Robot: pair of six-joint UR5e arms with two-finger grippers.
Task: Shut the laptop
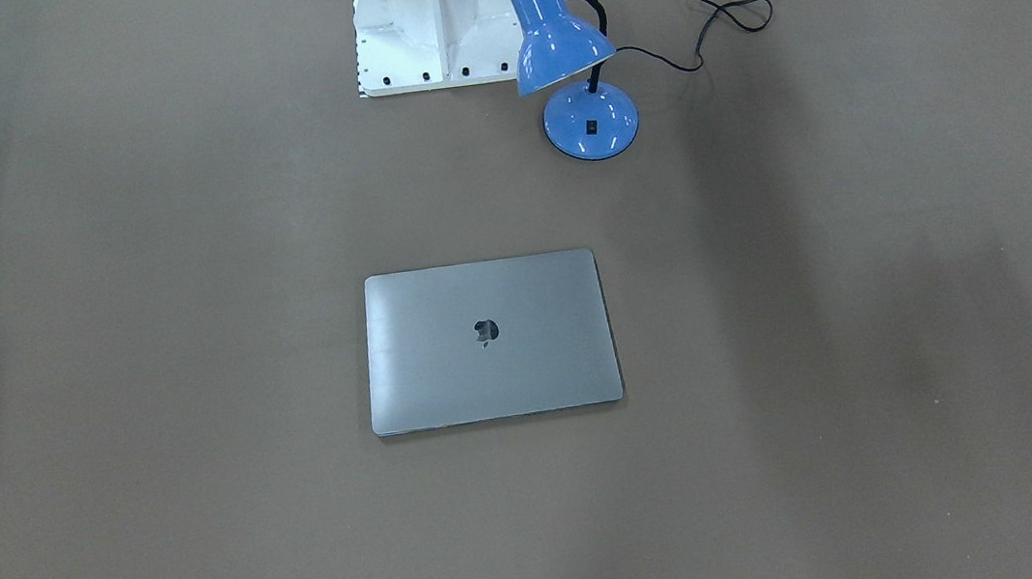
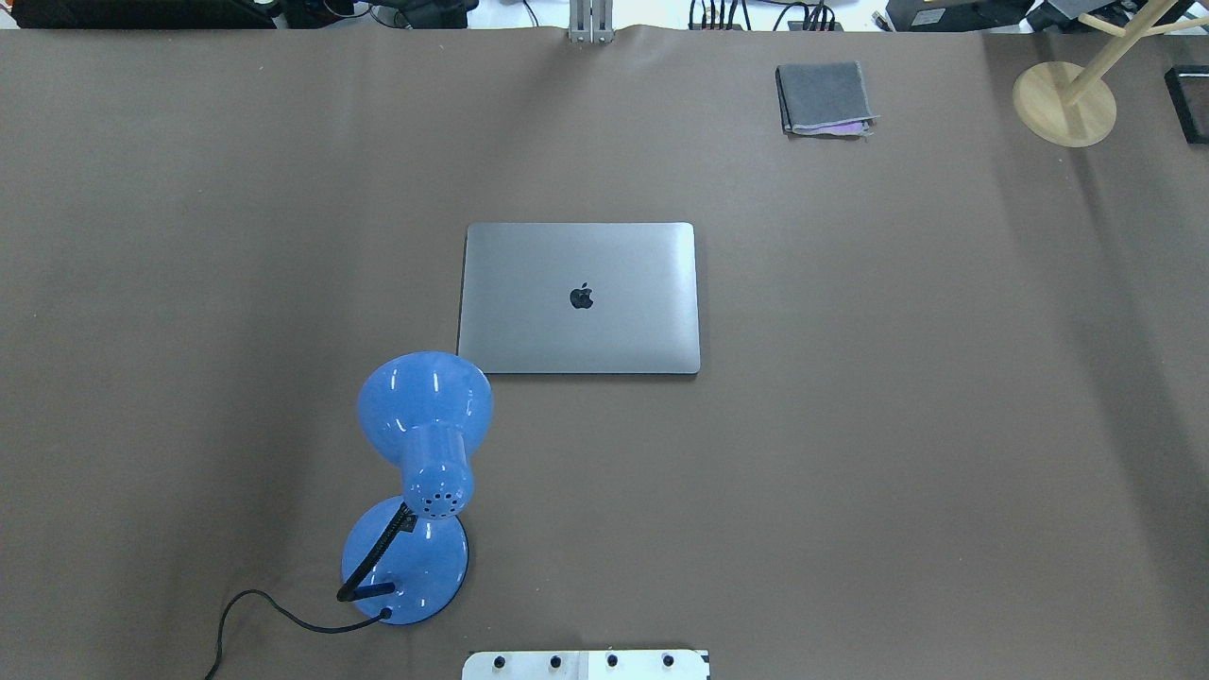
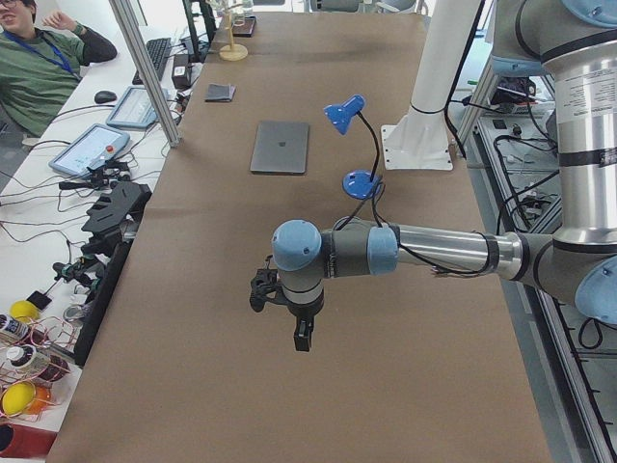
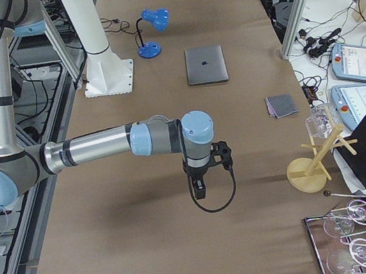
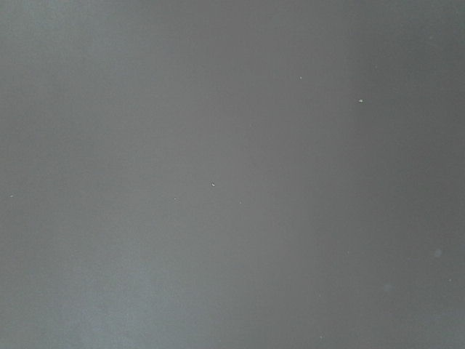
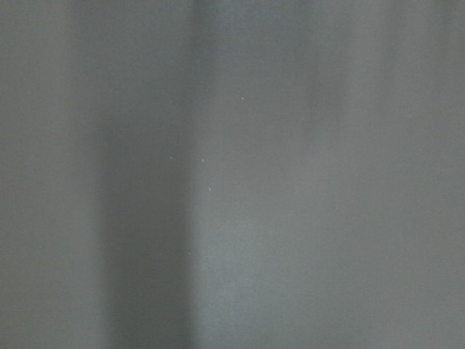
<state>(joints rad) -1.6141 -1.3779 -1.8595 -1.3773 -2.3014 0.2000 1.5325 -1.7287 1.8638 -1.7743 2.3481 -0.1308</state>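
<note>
The space-grey laptop (image 2: pixel 580 298) lies flat in the middle of the table with its lid down and the apple logo facing up. It also shows in the front view (image 1: pixel 489 341) and in both side views (image 3: pixel 281 147) (image 4: pixel 205 65). My left gripper (image 3: pixel 302 338) hangs over bare table far from the laptop, toward the table's left end. My right gripper (image 4: pixel 200 189) hangs over bare table toward the right end. Both show only in the side views, so I cannot tell whether they are open or shut. Both wrist views show only table surface.
A blue desk lamp (image 2: pixel 425 416) stands between the robot base (image 2: pixel 586 664) and the laptop, its shade clear of the laptop. A folded grey cloth (image 2: pixel 824 97) lies at the far right. A wooden stand (image 2: pixel 1064 102) is at the far right corner.
</note>
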